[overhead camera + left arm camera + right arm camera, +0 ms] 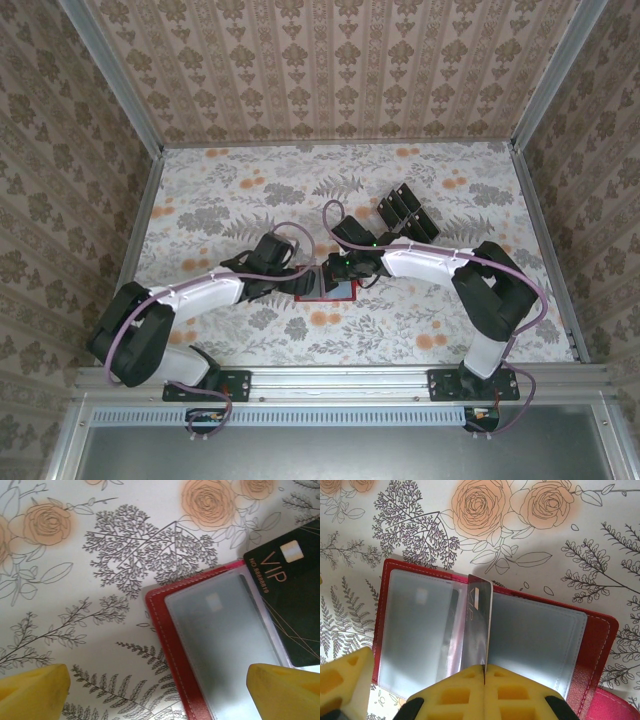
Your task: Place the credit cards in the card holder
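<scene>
My right claw (484, 679) is pressed together on a black card (479, 625), pinching its near edge. The card stands on edge over the middle fold of the wallet (598, 647). The wallet lies open and flat on the flowered table (230, 190), with a red rim around clear plastic sleeves. A dark strip shows through the sleeve left of the fold; I cannot tell what it is. My left claw (157, 695) hangs over the wallet's left end with its yellow fingers (32, 692) spread wide apart, holding nothing. One corner of the wallet lies between them. From that wrist, the held card's black face shows the word VIP in gold letters and a pale chip. From above, the wallet sits near the table's middle, with my two claws meeting over it. The other cards (405, 212) sit in two side-by-side rows farther back and to the right, well apart from the wallet.
</scene>
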Action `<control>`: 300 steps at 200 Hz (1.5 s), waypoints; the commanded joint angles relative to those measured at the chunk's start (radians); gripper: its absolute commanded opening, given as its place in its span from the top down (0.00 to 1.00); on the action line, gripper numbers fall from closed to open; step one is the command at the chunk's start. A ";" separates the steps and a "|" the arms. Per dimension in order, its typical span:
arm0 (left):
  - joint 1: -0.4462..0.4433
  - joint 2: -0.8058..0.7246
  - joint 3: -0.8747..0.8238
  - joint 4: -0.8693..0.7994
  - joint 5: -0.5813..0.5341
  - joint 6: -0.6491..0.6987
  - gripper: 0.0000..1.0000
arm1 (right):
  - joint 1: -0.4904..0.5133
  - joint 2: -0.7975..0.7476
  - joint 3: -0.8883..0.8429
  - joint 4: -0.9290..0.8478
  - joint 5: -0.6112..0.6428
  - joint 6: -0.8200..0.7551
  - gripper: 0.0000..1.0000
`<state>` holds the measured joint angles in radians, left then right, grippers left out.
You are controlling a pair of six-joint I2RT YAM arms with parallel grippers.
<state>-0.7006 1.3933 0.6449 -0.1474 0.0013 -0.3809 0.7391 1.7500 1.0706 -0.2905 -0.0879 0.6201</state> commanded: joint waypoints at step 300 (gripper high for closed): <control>-0.064 0.037 -0.087 -0.073 -0.173 -0.096 0.00 | -0.005 -0.122 -0.101 0.116 -0.064 0.109 1.00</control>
<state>-0.7589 1.4315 0.5953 -0.1467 -0.1551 -0.4606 0.7372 1.6863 1.0004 -0.2070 -0.1253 0.6823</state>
